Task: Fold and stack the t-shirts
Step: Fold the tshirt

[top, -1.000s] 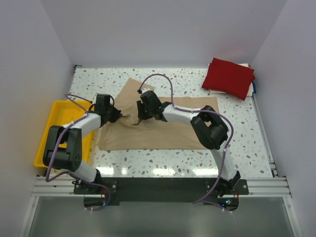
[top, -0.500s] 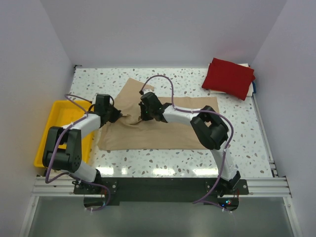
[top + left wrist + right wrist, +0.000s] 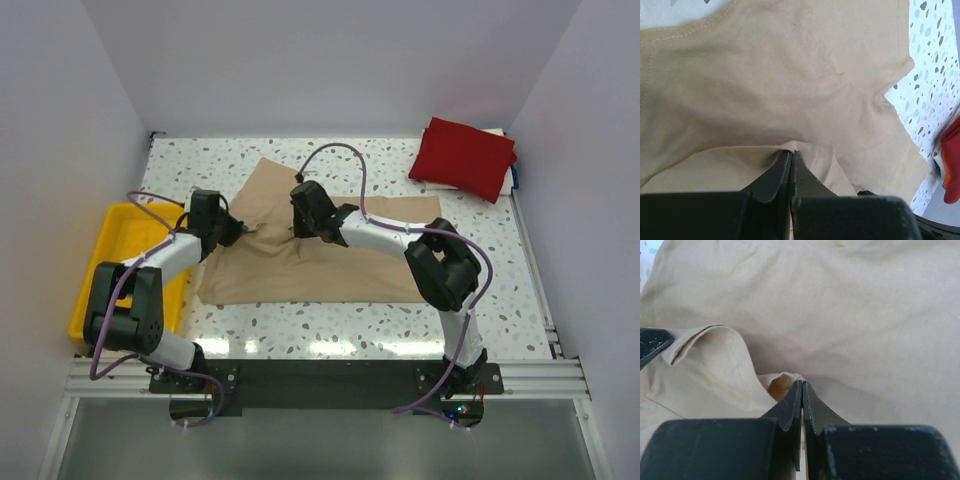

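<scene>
A tan t-shirt [image 3: 330,255] lies spread on the middle of the table. My left gripper [image 3: 240,228] is shut on a fold of its cloth at the left side; the wrist view shows the pinched tan t-shirt [image 3: 790,90] at the tips of my left gripper [image 3: 791,152]. My right gripper [image 3: 296,222] is shut on another fold near the shirt's upper middle; its wrist view shows the tan t-shirt [image 3: 850,315] held by my right gripper [image 3: 802,383]. A dark red t-shirt [image 3: 463,157] lies folded at the back right. The orange t-shirt is out of view.
A yellow tray [image 3: 105,265] stands at the table's left edge, beside the left arm. White walls close in the table on three sides. A sliver of the dark red t-shirt [image 3: 951,160] shows in the left wrist view.
The right gripper has moved slightly toward the back of the table and slightly right. The fold of tan cloth between them has stretched out.
</scene>
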Robot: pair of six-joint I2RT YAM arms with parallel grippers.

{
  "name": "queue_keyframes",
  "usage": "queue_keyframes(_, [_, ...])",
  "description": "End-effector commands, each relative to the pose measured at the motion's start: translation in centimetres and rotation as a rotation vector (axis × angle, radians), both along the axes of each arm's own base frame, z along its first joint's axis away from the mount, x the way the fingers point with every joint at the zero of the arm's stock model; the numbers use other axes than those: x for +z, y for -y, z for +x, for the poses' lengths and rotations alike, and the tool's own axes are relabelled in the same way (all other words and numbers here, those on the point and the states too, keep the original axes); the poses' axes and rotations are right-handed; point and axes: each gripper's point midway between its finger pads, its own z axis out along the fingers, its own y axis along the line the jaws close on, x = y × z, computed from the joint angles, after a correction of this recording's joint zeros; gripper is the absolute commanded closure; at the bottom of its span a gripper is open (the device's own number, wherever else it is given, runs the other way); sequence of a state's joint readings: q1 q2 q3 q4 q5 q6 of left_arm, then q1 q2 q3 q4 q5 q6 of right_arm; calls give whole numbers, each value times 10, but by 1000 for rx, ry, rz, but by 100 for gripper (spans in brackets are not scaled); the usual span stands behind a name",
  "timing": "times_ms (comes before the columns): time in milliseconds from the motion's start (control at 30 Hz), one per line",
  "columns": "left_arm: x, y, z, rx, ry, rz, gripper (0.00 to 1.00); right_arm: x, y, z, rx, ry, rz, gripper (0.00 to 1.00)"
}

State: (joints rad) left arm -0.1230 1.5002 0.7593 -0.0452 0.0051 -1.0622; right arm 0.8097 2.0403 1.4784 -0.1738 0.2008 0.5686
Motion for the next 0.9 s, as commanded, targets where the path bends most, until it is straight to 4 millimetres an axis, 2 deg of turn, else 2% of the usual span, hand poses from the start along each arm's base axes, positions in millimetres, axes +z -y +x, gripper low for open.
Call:
queue_keyframes(0, [31, 0, 20, -15, 116, -10, 100, 24, 11, 8, -76, 43, 6, 98])
queue_keyframes(267, [30, -1, 32, -24, 133, -9, 100, 19, 16, 17, -117, 36, -30, 97])
queue_keyframes(300, [29, 0, 33, -32, 135, -6, 97, 17, 18, 19, -126, 34, -31, 95])
queue_keyframes(333, [30, 1, 34, -37, 143, -4, 94, 17, 20, 19, -130, 33, -31, 93])
queue_keyframes(367, [30, 0, 36, -34, 148, -3, 89, 19, 21, 20, -138, 39, -32, 84])
queue_keyframes(400, [30, 0, 37, -43, 152, 3, 80, 19, 25, 23, -146, 39, -35, 81])
queue_keyframes(433, [32, -1, 39, -46, 167, 9, 75, 20, 27, 26, -148, 42, -34, 78])
queue_keyframes(467, [35, -3, 43, -48, 177, 20, 63, 22, 28, 28, -148, 45, -32, 70])
queue_keyframes(500, [37, -4, 45, -49, 181, 27, 58, 22, 32, 32, -155, 44, -37, 66])
queue_keyframes(533, [40, -5, 48, -53, 189, 30, 55, 27, 36, 36, -157, 45, -44, 56])
queue_keyframes(567, [41, -6, 50, -64, 193, 42, 49, 29, 38, 38, -157, 42, -42, 52])
queue_keyframes(667, [67, -7, 71, -88, 244, 70, 44, 44, 56, 50, -180, 54, -25, 44])
queue_keyframes(733, [75, -8, 82, -103, 244, 96, 43, 56, 76, 57, -197, 57, -4, 43])
queue_keyframes(767, [88, -8, 103, -132, 276, 135, 43, 61, 83, 60, -203, 61, 1, 42])
queue_keyframes(800, [95, -7, 116, -144, 295, 163, 43, 68, 101, 66, -226, 63, 9, 42])
queue_keyframes(833, [83, -11, 115, -152, 216, 196, 43, 72, 110, 69, -231, 62, 11, 41])
queue_keyframes(867, [86, -8, 137, -182, 222, 237, 43, 75, 119, 72, -240, 64, 18, 41])
